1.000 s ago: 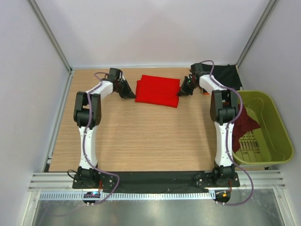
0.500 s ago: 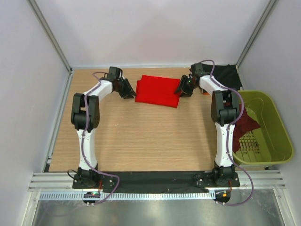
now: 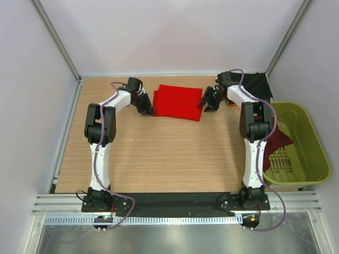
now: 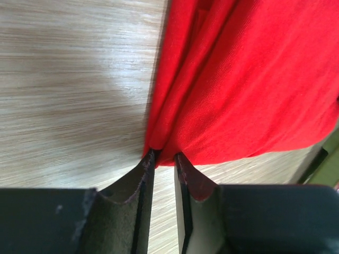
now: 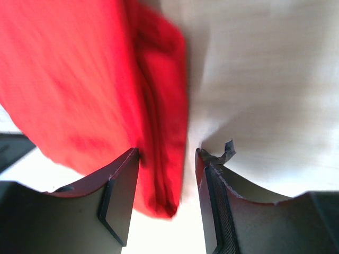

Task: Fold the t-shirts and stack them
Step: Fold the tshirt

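**Red shirt folded, maroon one not yet handled**

The red shirt (image 3: 177,102) is seen folded into a flat rectangle at the far middle of the table (image 3: 159,153). The black shirt (image 3: 255,83) lies folded flat in the far right corner. The maroon shirt (image 3: 276,142) is draped over the rim of the basket (image 3: 312,153), off the table's right edge. The black shirt has been stacked on an orange one, so more than half of the task is judged done.

The left gripper (image 4: 164,157) is set at the red shirt's left near corner, its jaws drawn narrow. Cloth is met at their tips, but whether it is pinched cannot be told. The right gripper (image 5: 165,153) is spread wide, with the shirt's right edge lying between its jaws.

The table is of pale wood grain. It is enclosed by plain white walls (image 3: 175,37) with metal posts at the corners.
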You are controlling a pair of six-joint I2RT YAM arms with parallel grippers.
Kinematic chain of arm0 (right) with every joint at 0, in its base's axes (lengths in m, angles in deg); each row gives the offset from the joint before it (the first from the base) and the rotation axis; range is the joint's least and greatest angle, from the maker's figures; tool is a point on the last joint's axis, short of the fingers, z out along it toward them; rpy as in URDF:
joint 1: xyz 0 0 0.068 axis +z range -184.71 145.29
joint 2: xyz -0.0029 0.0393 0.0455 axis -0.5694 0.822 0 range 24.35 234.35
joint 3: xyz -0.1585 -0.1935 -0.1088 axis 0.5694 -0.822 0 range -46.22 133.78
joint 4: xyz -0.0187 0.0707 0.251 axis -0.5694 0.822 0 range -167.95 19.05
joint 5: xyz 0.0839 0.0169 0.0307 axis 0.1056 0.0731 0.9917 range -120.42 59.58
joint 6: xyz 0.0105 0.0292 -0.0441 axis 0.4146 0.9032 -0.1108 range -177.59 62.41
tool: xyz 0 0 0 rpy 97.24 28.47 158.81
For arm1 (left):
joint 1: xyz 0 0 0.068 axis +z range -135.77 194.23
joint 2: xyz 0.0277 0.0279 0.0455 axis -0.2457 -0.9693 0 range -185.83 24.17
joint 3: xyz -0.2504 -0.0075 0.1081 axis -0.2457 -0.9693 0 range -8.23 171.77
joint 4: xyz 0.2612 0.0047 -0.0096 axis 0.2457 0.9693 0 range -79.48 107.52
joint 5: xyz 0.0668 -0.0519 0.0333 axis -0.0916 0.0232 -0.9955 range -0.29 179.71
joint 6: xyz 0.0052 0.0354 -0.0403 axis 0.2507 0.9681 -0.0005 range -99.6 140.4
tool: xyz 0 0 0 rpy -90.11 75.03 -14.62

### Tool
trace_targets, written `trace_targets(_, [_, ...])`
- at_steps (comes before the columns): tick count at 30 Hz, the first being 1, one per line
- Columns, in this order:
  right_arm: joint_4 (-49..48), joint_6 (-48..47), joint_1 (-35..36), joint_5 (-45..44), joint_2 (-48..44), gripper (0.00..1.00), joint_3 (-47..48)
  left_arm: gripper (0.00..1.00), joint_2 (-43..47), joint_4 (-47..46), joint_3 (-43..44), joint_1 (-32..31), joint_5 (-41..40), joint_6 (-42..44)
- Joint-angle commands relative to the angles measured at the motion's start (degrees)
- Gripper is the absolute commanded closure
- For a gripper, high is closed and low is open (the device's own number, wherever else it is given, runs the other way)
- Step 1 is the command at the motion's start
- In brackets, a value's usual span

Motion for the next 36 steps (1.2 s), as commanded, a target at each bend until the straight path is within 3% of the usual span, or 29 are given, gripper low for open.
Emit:
trace_targets(1, [1.93, -1.33, 0.38, 2.78, -7.51, 0.48, -2.53, 0.78, 0.07, 3.1, 1.42, 0.14, -1.2, 3.11])
trace_targets(15, [2.19, -3.35, 1.78, 5.16, -10.24, 0.51, -7.46, 0.64, 3.06, 5.74, 3.44, 0.23, -1.65, 6.27])
trace_targets(23, [2.63, -5.55, 1.87, 4.98, -8.13, 0.53, -8.08, 0.64, -0.19, 5.47, 4.14, 0.23, 2.32, 8.38])
trace_targets(26, [1.57, -5.29, 1.87, 6.21, -7.86, 0.64, -8.87, 0.71, -1.07, 6.88, 5.28, 0.23, 1.0, 9.26])
trace_targets(27, [1.05, -5.11, 1.78, 6.22, -8.04, 0.72, -9.22, 0.83, -1.07, 6.88, 5.37, 0.4, 0.91, 9.35])
trace_targets(29, [0.35, -4.76, 1.7, 6.83, -8.48, 0.78, -10.62, 1.0, -0.64, 6.97, 5.28, 0.49, 0.56, 9.35])
trace_targets(33, [-1.15, -4.67, 1.87, 6.83, -9.1, 0.98, -12.82, 1.0, 0.68, 7.06, 5.2, 0.75, -0.5, 9.62])
trace_targets(36, [-0.89, -4.67, 1.78, 5.52, -9.27, 0.99, -13.26, 1.0, 1.73, 7.41, 4.67, 0.76, -1.72, 9.88])
